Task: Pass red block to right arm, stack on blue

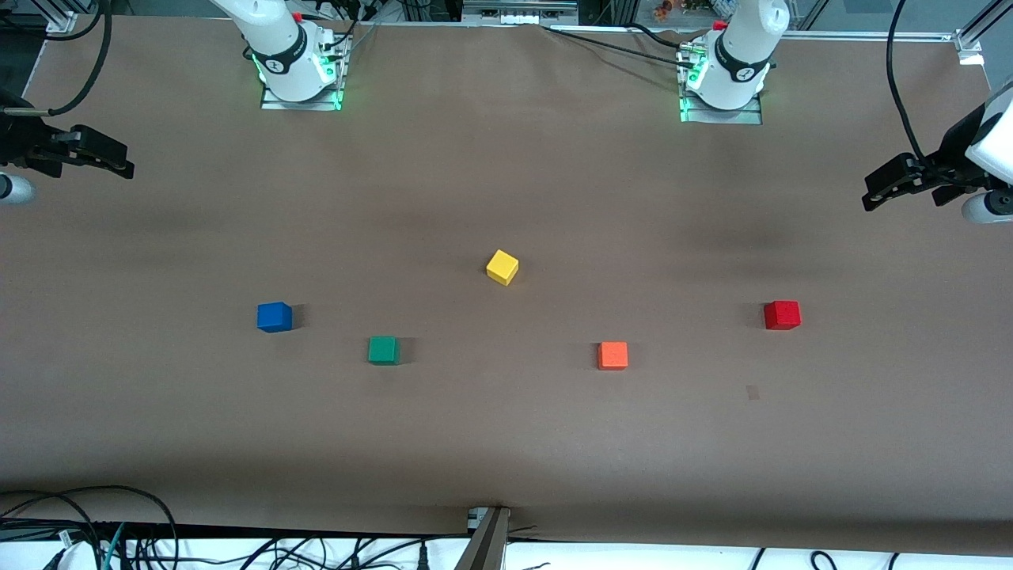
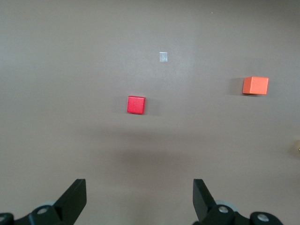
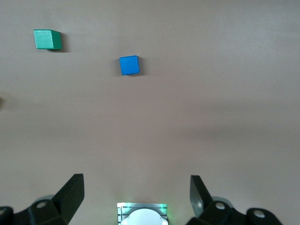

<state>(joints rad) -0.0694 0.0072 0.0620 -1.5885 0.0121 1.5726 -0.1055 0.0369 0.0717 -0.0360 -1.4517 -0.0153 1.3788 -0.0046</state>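
Hovering wide-open, left hand (image 2: 139, 199) and right hand (image 3: 137, 197) hold nothing; red block (image 1: 782, 314) untouched.

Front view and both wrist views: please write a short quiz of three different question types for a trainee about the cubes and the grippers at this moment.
1. True or false: the small red cube lies on the brown table, touched by no gripper.
2. Which cube lies nearest the small blue cube? A) green cube B) yellow cube C) orange cube
3. Fill in: the left gripper and the right gripper are both ____.

Key: 1 true; the red cube sits alone toward the left arm's end. 2 A. 3 open; each waits above its own end of the table, holding nothing.
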